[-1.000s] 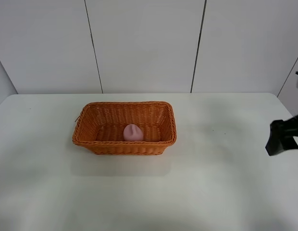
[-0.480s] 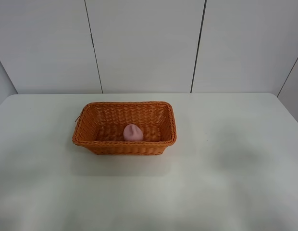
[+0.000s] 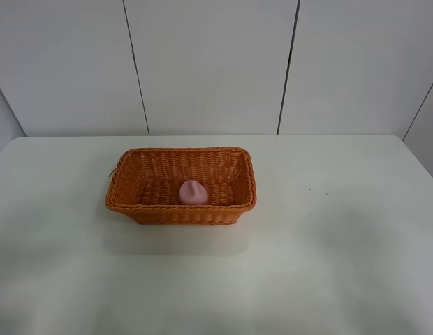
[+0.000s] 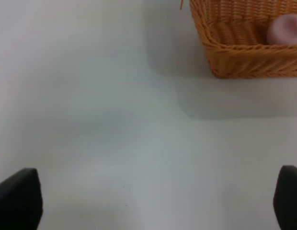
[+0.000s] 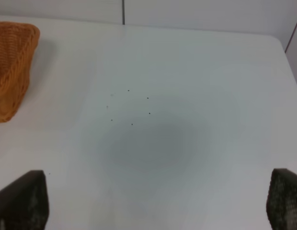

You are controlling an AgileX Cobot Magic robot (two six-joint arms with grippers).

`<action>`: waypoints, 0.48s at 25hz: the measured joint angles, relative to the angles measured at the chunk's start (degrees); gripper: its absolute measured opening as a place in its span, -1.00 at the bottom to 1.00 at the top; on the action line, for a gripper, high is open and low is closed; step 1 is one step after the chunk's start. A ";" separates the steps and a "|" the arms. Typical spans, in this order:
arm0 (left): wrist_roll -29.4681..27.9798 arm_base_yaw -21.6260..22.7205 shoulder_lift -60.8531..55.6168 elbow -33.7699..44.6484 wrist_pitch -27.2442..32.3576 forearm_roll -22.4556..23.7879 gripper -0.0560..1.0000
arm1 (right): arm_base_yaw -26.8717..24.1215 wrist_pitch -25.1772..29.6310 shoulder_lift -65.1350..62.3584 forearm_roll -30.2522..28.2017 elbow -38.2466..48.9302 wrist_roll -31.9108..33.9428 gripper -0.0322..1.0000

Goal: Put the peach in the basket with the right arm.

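The pink peach lies inside the orange-brown wicker basket, near its front wall, in the middle of the white table. The left wrist view also catches the peach by the front wall of the basket. No arm shows in the exterior high view. My left gripper hangs open over bare table, well short of the basket, its two dark fingertips wide apart. My right gripper is open too, fingertips far apart, above the table to the right of the basket's edge.
The white table stretches wide around the basket. White wall panels with dark seams stand behind it. A soft shadow and a few tiny dark specks mark the table under the right gripper.
The right arm's black gripper, seen at the right edge of the exterior high view one second ago, has withdrawn out of that view. Peach and basket have not moved.
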 joint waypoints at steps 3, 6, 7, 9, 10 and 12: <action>0.00 0.00 0.00 0.00 0.00 0.00 0.99 | 0.00 0.00 0.00 0.00 0.00 0.00 0.41; 0.00 0.00 0.00 0.00 0.00 0.00 0.99 | 0.00 0.00 0.00 0.00 0.00 0.00 0.41; 0.00 0.00 0.00 0.00 0.00 0.00 0.99 | 0.00 0.00 0.00 0.00 0.00 0.00 0.41; 0.00 0.00 0.00 0.00 0.00 0.00 0.99 | 0.00 0.05 0.00 0.00 0.00 0.00 0.41; 0.00 0.00 0.00 0.00 0.00 0.00 0.99 | 0.00 0.05 0.00 0.00 0.00 0.00 0.41; 0.00 0.00 0.00 0.00 0.00 0.00 0.99 | 0.00 0.05 0.00 0.00 0.00 0.00 0.41</action>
